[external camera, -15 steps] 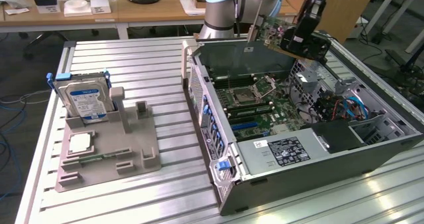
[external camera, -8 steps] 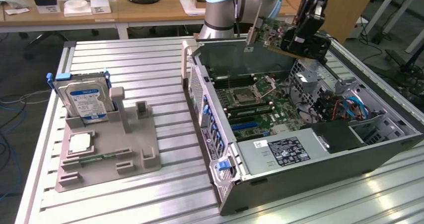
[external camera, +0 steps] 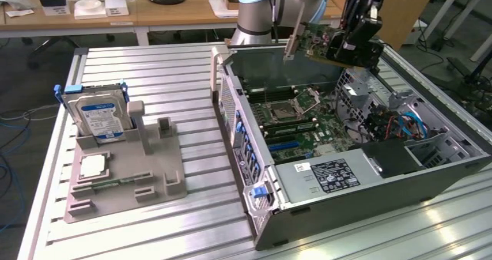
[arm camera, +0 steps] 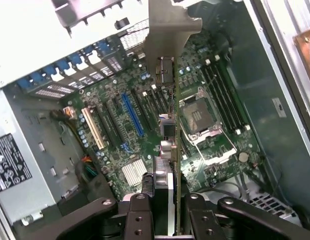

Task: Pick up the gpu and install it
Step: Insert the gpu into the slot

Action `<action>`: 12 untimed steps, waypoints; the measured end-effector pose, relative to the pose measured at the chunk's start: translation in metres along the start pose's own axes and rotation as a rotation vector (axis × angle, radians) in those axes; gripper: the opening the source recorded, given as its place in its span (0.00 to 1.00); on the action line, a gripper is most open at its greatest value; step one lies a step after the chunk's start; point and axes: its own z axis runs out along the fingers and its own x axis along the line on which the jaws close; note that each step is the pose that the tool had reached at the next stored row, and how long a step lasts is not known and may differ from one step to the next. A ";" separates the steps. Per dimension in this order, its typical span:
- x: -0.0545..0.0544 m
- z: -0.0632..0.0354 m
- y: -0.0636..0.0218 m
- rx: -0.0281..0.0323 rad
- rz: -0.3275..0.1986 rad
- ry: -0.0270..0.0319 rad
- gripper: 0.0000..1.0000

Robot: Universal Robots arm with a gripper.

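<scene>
One gpu (external camera: 314, 39), green board, metal end bracket, gripped by claw (arm camera: 167, 205)

Exterior high oblique, wrist close above motherboard (arm camera: 113, 131)

gpu (external camera: 319, 41) bracket (arm camera: 170, 30) matt metal, table (external camera: 154, 70) ribbed metal
</scene>
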 end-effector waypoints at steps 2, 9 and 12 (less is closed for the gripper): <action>0.000 0.0000 0.0000 0.0002 -0.025 0.0010 0.28; 0.000 0.0022 -0.0002 0.0239 -0.106 -0.0047 0.28; 0.000 0.0034 -0.0002 0.0358 -0.128 -0.0100 0.28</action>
